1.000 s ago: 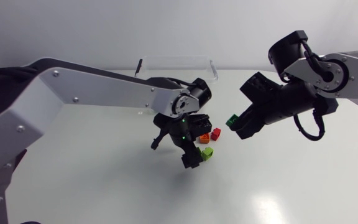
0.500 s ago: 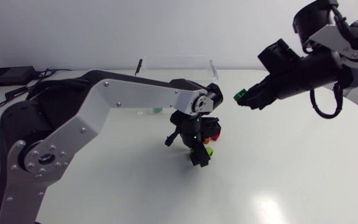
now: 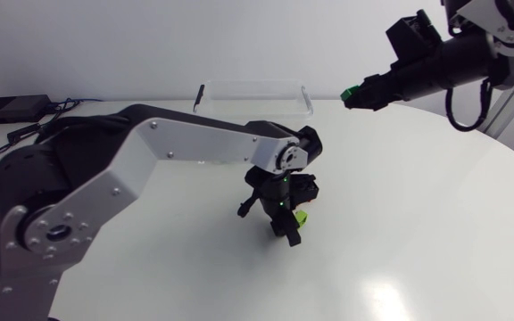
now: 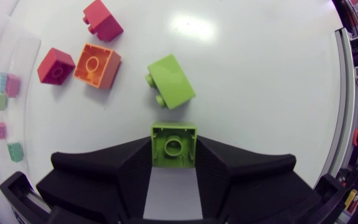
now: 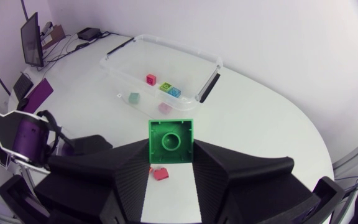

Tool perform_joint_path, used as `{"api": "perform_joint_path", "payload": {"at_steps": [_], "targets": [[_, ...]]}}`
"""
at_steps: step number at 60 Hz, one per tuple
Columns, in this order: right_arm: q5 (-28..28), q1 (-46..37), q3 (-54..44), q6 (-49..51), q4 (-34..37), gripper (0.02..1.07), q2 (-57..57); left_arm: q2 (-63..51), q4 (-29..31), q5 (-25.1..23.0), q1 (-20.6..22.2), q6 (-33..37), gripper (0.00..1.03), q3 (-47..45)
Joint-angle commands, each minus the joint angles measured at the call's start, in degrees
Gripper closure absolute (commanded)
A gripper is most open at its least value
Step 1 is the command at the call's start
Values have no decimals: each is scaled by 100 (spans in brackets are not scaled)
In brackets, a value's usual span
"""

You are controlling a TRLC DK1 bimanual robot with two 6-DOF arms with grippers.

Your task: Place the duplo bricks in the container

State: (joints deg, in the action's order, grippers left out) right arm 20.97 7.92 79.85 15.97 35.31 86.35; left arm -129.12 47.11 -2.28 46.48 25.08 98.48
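Left wrist view | lime brick gripped between left fingers | right fingers grip green brick

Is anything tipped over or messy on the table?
Yes. One loose lime brick lies on its side, studs pointing sideways, and the orange brick next to it is upside down, hollow side up.

— What is carried by the white bench?
— A clear container is seen at upper centre. Mid-frame are laid a red brick, a crimson brick, an orange brick and a lime brick.
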Motion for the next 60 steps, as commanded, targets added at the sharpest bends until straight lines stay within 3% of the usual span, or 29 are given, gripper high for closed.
{"api": "perform_joint_path", "payload": {"at_steps": [1, 27, 56, 59, 60], "targets": [[-32, 183, 320, -287, -138, 80, 339, 625, -106, -18, 10, -188, 90, -452], [-462, 807, 1779, -630, -376, 79, 2114, 2831, -967, 70, -368, -601, 90, -1621], [-867, 1036, 3440, -727, -367, 77, 3811, 4114, -2400, 343, -1044, -908, 90, -2298], [-955, 1045, 3642, -718, -270, 59, 3978, 4141, -2681, 387, -1159, -996, 90, -2307], [-972, 1045, 3704, -718, -226, 47, 4013, 4141, -2804, 395, -1211, -1032, 90, -2307]]}}
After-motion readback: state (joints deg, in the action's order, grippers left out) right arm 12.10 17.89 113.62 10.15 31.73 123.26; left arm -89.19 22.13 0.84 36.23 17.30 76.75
